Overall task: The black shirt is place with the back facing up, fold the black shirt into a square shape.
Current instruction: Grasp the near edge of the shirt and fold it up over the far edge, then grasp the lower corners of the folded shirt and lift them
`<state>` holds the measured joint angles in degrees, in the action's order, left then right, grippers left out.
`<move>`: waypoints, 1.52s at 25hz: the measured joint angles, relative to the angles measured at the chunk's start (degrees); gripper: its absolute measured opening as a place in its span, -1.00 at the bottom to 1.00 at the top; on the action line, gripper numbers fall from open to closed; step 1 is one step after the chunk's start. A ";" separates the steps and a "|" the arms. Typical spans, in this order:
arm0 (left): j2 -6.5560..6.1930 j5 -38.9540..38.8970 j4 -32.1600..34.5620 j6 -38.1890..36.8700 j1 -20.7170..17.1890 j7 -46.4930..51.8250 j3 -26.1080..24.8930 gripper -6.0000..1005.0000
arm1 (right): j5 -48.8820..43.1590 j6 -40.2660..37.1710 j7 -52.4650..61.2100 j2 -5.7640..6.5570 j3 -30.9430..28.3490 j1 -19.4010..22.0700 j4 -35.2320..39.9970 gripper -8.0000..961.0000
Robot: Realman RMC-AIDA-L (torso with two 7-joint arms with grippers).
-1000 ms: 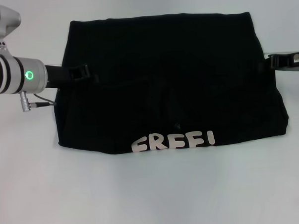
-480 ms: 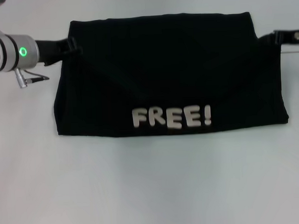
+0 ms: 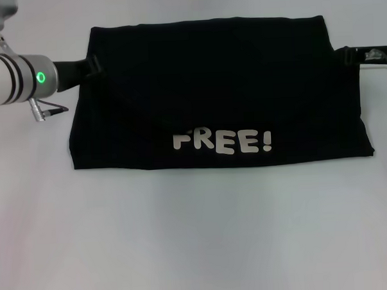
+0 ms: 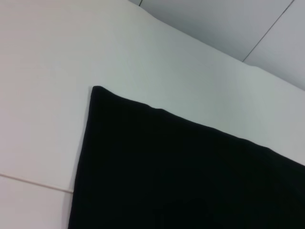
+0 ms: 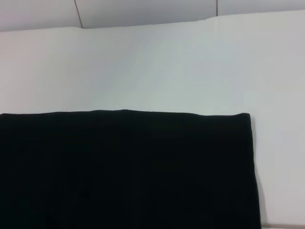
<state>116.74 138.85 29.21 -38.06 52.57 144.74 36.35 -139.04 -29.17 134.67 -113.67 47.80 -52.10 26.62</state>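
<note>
The plain white surface (image 3: 197,235) carries everything here, and nearly its whole far half is taken up by the large black soft-fabric short-sleeved shirt (image 3: 216,86), which lies flat as a wide rectangle with its near edge a straight fold and its two far corners squared off. It sits that way, I judge, because a lengthwise fold has been laid over: the white block letters "FREE!" (image 3: 222,142) show on top near the front edge, which suggests the printed side has been turned up onto the back. The cloth looks matte and faintly ribbed, with only shallow creases running across it, and it is wider than it is deep, so it reads as not yet square. The left tool (image 3: 90,65) sits at the shirt's left edge, toward the far corner, at the end of the silver arm with a green ring light (image 3: 41,78); the right tool (image 3: 349,55) is at the opposite edge, at about the same depth. Both tools pinch the fabric, though black fingers merge with black cloth.
</note>
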 joint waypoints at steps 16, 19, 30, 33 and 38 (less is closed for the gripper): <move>2.12 -0.61 -0.20 1.31 -0.28 -1.79 7.92 -0.76 | -0.06 -2.51 0.52 0.12 0.33 -0.64 1.22 -0.79; 0.97 -0.62 0.76 -5.15 -0.62 -1.21 7.35 -0.75 | 0.06 -5.54 1.33 0.64 -0.02 -0.45 2.34 -0.79; -4.34 -6.25 10.91 -34.06 -10.44 3.21 -1.27 0.15 | -0.05 -24.54 13.11 4.45 -0.19 0.53 8.87 0.03; -7.24 -5.92 6.36 -35.06 -11.27 2.24 -1.02 0.25 | 0.30 -29.91 16.36 6.18 -0.81 0.31 9.56 0.24; -7.54 -5.90 3.54 -32.80 -12.66 -0.83 -0.89 0.41 | 0.49 -36.30 17.42 7.14 -5.20 0.44 11.83 0.65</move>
<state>109.20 132.95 32.75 -70.86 39.91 143.90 35.45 -138.54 -65.47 152.10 -106.53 42.61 -51.65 38.45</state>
